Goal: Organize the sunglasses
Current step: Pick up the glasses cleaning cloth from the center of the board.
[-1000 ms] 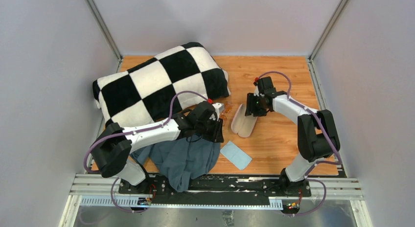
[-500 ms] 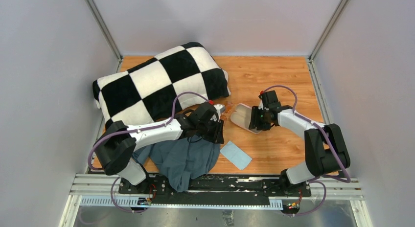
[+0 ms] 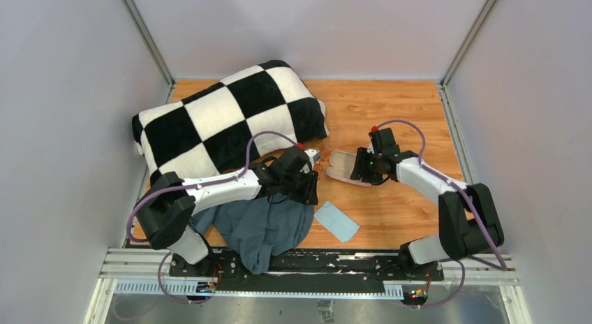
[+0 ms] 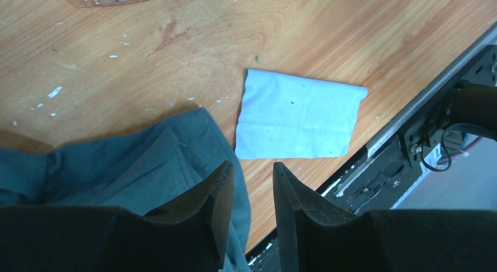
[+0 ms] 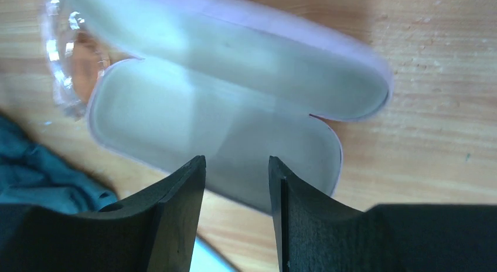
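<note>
Case (image 5: 223, 137): lying open, hollow side up, likely set to receive the sunglasses (image 5: 65, 67), found at its left end and not yet inside.
Right gripper (image 5: 235, 166): over case, jaws slightly apart; contact unclear, probably steadying.
Left gripper (image 4: 253, 172): nearward of case, narrowly parted, empty, idle.

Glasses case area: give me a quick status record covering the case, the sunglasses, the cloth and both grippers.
glasses case: open, both halves empty, lying on the table
sunglasses: on the table at the case's left end, outside it
cloth: flat, beside the garment
left gripper: narrowly open, empty, above the garment's edge
right gripper: above the case's near half; grip unclear
</note>
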You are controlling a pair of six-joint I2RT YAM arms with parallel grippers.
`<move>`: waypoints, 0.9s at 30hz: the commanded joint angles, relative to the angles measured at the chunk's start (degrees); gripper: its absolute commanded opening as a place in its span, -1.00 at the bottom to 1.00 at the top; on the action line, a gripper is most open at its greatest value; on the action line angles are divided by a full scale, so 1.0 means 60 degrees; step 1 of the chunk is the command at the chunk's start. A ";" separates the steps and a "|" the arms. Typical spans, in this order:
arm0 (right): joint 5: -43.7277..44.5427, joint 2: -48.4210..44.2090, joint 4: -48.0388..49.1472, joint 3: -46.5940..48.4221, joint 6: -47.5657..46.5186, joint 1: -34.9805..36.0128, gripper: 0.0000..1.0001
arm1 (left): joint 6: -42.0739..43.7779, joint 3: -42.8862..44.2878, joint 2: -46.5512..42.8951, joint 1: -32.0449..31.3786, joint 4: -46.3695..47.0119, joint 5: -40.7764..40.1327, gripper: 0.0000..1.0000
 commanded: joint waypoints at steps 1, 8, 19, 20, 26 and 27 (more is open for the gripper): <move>0.0071 -0.1722 -0.1090 0.0495 0.0411 0.0430 0.01 | -0.0045 0.0031 -0.0084 0.0018 -0.0230 -0.0538 -0.23; 0.0378 -0.4603 -0.1961 -0.0537 0.1412 0.0834 0.04 | 0.0282 0.0064 0.0202 -0.0042 0.0246 0.0046 0.02; 0.1085 -0.8201 -0.4087 -0.2988 0.3831 0.2526 0.01 | 0.0899 0.1111 0.1591 -0.0549 -0.0140 -0.0400 -0.01; 0.1112 -0.8384 -0.4233 -0.3072 0.3959 0.2532 0.01 | 0.0893 0.1134 0.1697 -0.0564 -0.0102 -0.0405 -0.02; 0.1114 -0.9079 -0.4550 -0.3610 0.4619 0.2567 -0.04 | 0.1036 0.1371 0.2412 -0.0580 -0.0080 -0.0456 -0.04; 0.1114 -0.9113 -0.4555 -0.3704 0.4697 0.2568 -0.04 | 0.1055 0.1374 0.2503 -0.0582 -0.0042 -0.0421 -0.04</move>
